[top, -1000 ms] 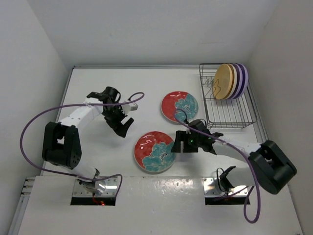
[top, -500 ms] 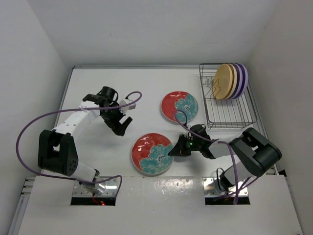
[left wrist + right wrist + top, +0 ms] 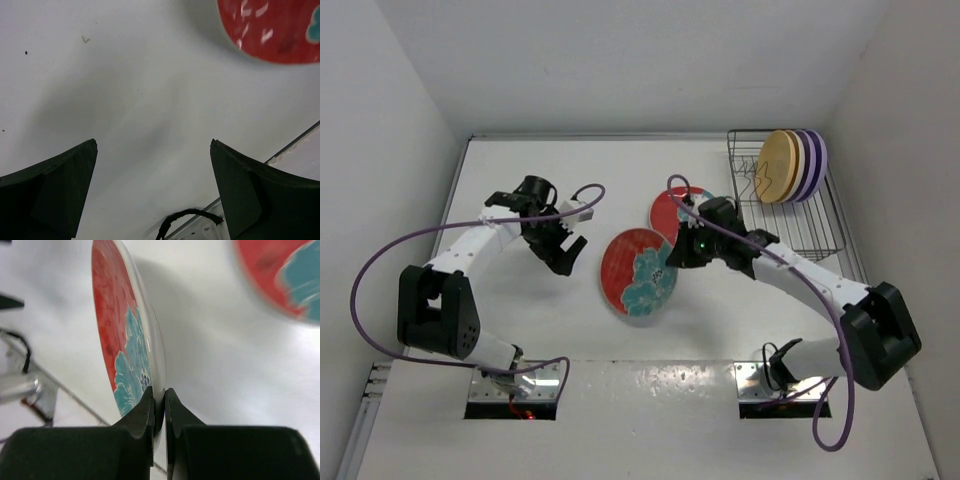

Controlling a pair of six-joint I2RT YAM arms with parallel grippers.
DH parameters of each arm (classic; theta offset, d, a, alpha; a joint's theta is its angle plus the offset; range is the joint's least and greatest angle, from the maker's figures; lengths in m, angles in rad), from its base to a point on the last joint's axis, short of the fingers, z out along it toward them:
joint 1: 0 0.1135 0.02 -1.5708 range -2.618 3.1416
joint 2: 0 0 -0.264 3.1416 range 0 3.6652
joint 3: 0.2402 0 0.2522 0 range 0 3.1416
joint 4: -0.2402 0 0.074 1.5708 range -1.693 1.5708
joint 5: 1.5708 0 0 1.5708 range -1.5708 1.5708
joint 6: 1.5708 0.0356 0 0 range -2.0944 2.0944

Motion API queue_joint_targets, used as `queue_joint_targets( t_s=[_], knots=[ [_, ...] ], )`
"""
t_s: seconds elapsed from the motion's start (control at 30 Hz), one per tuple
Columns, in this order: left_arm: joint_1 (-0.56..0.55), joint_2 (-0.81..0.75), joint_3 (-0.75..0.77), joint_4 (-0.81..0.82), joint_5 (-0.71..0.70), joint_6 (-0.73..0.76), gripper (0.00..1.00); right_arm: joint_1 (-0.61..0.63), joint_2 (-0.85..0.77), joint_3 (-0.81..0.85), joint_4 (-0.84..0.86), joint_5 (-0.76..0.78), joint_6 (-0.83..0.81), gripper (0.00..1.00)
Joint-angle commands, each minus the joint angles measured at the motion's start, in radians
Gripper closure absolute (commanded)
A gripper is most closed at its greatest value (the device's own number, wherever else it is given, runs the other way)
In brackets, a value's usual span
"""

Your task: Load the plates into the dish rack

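Here two red plates [image 3: 638, 275] [image 3: 662, 213] (one tilted)

My left arm reaches forward with its wrist tipped down, and my left gripper [image 3: 565, 258] hangs with jaws spread wide, holding nothing. My right arm stretches forward and to the left; my right gripper [image 3: 159, 395] is pinched tight on the red floral plate [image 3: 125, 340] at its rim.

Plates [image 3: 795, 165] stand upright in the dish rack [image 3: 785, 232], far right.
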Motion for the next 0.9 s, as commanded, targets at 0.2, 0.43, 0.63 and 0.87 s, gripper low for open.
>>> queue_joint_targets(
  t_s=[0.2,0.43,0.63,0.87],
  knots=[
    [0.055,-0.002,0.024,0.006,0.004,-0.013,0.0,-0.107,-0.069,0.41,-0.194,0.206,-0.15,1.0],
    [0.056,0.007,0.033,0.006,0.004,-0.022,0.0,-0.269,-0.027,0.67,-0.232,0.547,-0.266,1.0],
    [0.065,0.016,0.033,0.006,0.004,-0.022,0.0,-0.375,0.019,0.756,-0.109,0.765,-0.458,1.0],
    [0.074,0.047,0.042,0.006,0.004,-0.022,0.0,-0.429,0.135,0.728,0.126,0.941,-0.761,1.0]
  ],
)
